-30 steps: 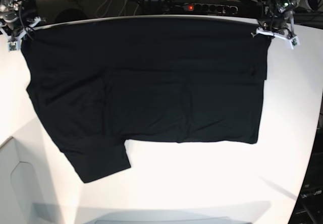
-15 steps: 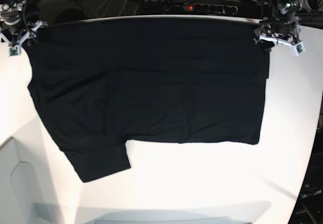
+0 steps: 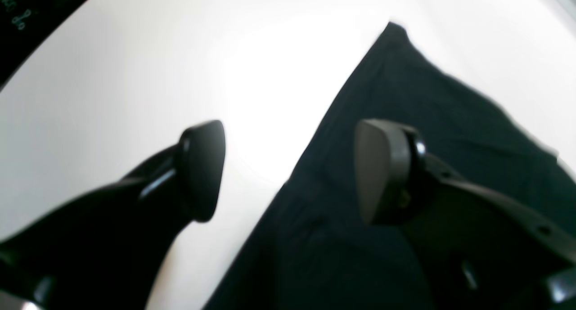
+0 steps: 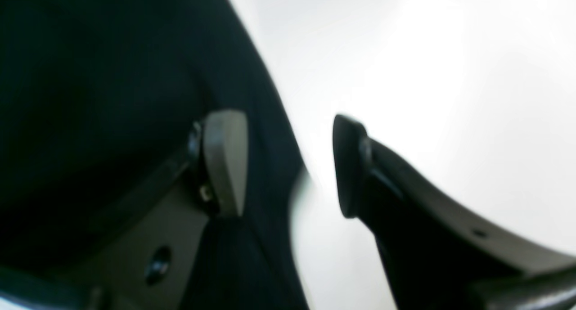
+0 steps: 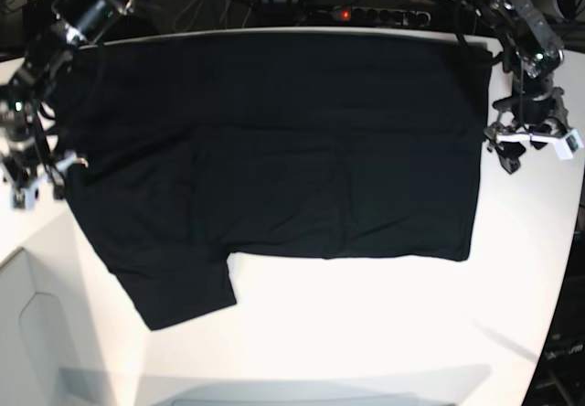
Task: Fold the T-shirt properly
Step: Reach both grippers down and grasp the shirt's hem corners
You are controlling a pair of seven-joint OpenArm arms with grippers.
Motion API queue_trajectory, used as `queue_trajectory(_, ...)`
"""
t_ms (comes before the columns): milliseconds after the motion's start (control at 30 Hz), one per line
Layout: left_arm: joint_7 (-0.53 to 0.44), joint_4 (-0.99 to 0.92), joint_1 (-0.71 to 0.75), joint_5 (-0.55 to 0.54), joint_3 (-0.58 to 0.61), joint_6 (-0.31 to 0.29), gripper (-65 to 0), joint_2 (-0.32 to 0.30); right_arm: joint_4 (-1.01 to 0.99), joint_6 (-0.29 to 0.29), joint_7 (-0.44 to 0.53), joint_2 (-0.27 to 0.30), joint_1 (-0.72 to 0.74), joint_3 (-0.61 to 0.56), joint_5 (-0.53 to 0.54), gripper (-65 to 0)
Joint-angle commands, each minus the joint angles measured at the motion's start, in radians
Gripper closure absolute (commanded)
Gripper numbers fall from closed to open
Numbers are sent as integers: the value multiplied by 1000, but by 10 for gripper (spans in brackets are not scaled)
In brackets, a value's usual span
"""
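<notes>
Lying flat across the far half of the white desk (image 5: 366, 333), one black T-shirt (image 5: 274, 150) is seen, its upper edge run along the desk's far rim and one sleeve (image 5: 178, 292) left jutting toward the camera on the base view's left side. The garment appears partly folded, since a straight lower edge is shown across most of its width; the step in hand is judged to be a re-positioning of both arms along the side edges ahead of a further fold. Two end effectors are counted. The left end effector (image 3: 288, 170) is held with its fingers spread and nothing between them, one finger over bare desk and the other over cloth, the shirt's side edge passing beneath the gap. The right end effector (image 4: 290, 163) is likewise spread and empty, the opposite side edge of the shirt lying under its gap. Whether either is touching the cloth cannot be told from the blurred wrist views. The next move is judged to call for a descent onto each side edge, a closing of the fingers on the fabric at matching heights, and a level lift so that the cloth is carried over evenly; the protruding sleeve would need to be tucked in for a neat result. No print or tag is visible
</notes>
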Motion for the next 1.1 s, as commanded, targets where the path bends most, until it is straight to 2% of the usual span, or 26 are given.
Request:
queue_trajectory(0, -25, 0, -47, -8, -2, -4, -434, -12, -27, -4, 18, 33, 51, -26, 5, -312)
queue_trajectory(100, -25, -88, -151, -5, 13, -4, -434, -20, -179, -4, 24, 73, 169, -110, 5, -313)
queue_trajectory(167, -30, -158, -213, 20, 56, -4, -434, -49, -297, -4, 31, 96, 247, -153, 5, -315)
queue_trajectory(233, -38, -227, -257, 60, 105, -3, -434, -63, -415, -4, 74, 115, 314, -184, 7, -315)
queue_trajectory(400, -38, -370, -395, 156, 134, -4, -434, -64, -693, -83, 262, 156, 407, -282, 7, -315)
queue_trajectory(533, -38, -494, -497, 179, 136, -4, -435, -64, -849, -164, 406, 170, 442, -333, 7, -315)
queue_trajectory(633, -38, -562, -544, 178, 145, -4, -435, -81, -909, -207, 467, 182, 443, -333, 7, -315)
queue_trajectory(700, -42, -611, -576, 178, 202, -4, -435, -100, -941, -213, 499, 184, 443, -333, 7, -315)
queue_trajectory(767, -91, -657, -595, 178, 255, -4, -435, -115, -955, -222, 527, 184, 443, -333, 7, -315)
queue_trajectory(867, -220, -738, -601, 179, 337, 1, -435, -121, -958, -231, 539, 182, 442, -333, 7, -315)
queue_trajectory(1067, -332, -934, -659, 179, 453, 5, -435, -155, -960, -233, 536, 164, 416, -334, 7, -315)
